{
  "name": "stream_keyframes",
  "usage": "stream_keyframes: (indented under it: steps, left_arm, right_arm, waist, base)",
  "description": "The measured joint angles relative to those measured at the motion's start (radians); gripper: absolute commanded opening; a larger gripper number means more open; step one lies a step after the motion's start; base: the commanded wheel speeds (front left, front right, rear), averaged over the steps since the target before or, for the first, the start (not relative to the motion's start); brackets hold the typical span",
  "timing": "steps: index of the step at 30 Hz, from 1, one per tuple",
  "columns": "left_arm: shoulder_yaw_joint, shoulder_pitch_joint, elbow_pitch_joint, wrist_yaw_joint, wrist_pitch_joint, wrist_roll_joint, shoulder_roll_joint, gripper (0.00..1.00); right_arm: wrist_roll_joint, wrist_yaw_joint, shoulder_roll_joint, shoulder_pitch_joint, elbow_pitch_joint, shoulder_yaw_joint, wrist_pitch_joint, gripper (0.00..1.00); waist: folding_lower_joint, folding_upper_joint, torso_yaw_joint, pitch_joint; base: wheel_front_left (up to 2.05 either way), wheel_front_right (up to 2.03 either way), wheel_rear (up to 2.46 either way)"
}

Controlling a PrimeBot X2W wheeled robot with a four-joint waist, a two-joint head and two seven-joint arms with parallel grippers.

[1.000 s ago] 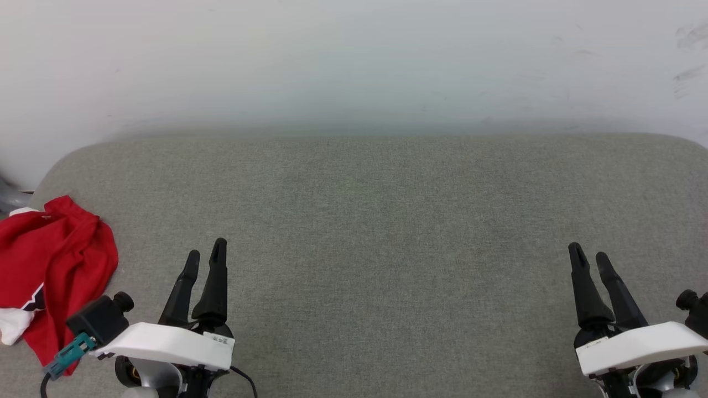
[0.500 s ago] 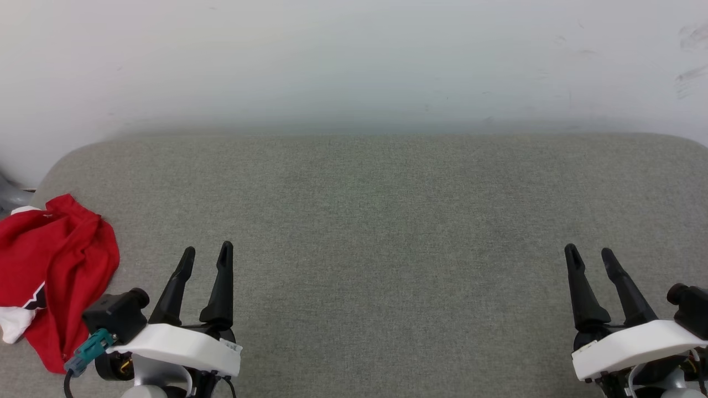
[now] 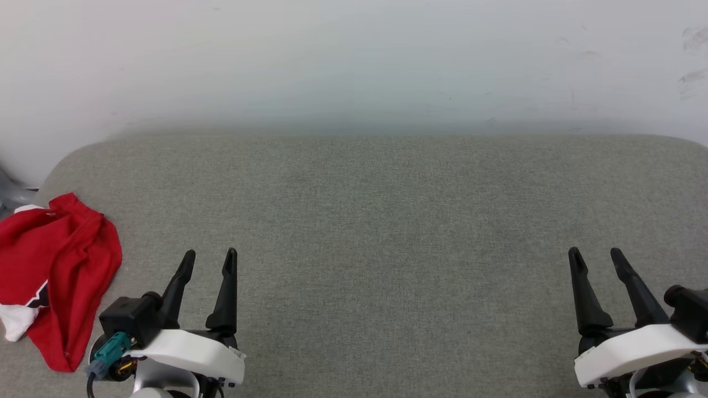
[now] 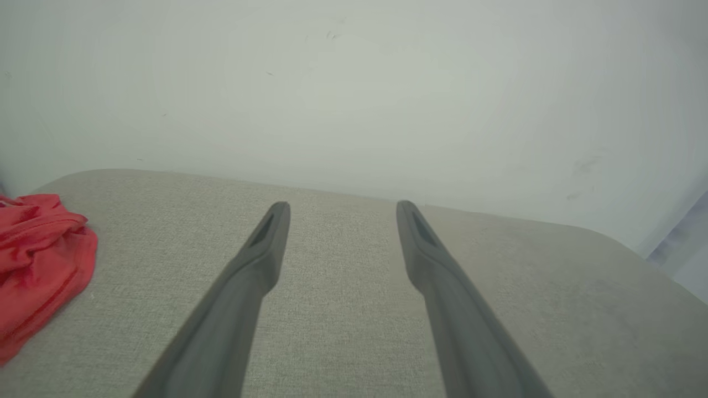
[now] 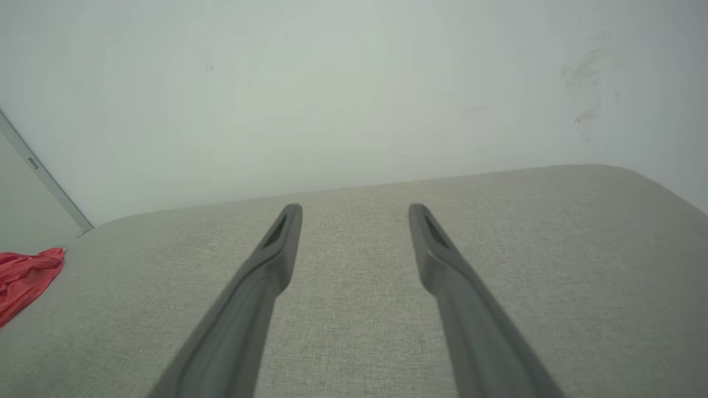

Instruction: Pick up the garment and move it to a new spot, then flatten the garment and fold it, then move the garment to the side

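Observation:
The garment (image 3: 55, 271) is a crumpled red shirt with a bit of white sleeve, lying in a heap at the far left edge of the grey padded surface (image 3: 376, 221). In the left wrist view the garment (image 4: 33, 260) sits at the left border, and in the right wrist view the garment (image 5: 25, 276) shows as a small red patch at far left. My left gripper (image 3: 211, 255) hovers open just right of the heap, nothing between its fingers. Far off at the lower right, my right gripper (image 3: 596, 254) is open and empty too.
A pale wall (image 3: 354, 61) rises straight behind the padded surface, whose rounded corners curve down at both ends. A grey metal part (image 3: 11, 193) pokes in beyond the left corner, above the garment.
Both grippers drew slightly back toward the bottom of the view and rolled so their fingers stand side by side. The left wrist shifted a little right. The garment lies as before.

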Motion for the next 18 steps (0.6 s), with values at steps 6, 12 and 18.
stream_keyframes:
  steps: [6,12,18]
  left_arm:
    - [-0.009,0.0,0.017,-0.001,-0.014,0.035,0.002,1.0]
    - [-0.014,0.0,0.022,-0.008,-0.026,0.068,0.002,1.0]
    - [-0.014,0.0,0.028,-0.016,-0.039,0.097,0.0,1.0]
  right_arm:
    - [-0.048,0.0,0.0,0.005,-0.019,-0.006,0.0,1.0]
    - [-0.09,0.0,0.0,0.012,-0.032,-0.016,-0.001,1.0]
    - [-0.129,0.0,0.0,0.017,-0.044,-0.027,-0.006,1.0]
  waist:
    - [0.0,0.0,0.001,0.002]
    - [0.0,0.0,0.003,0.003]
    - [0.0,0.0,0.006,0.002]
  base:
    - [0.0,0.0,0.0]
    - [0.0,0.0,0.0]
    - [0.0,0.0,0.0]
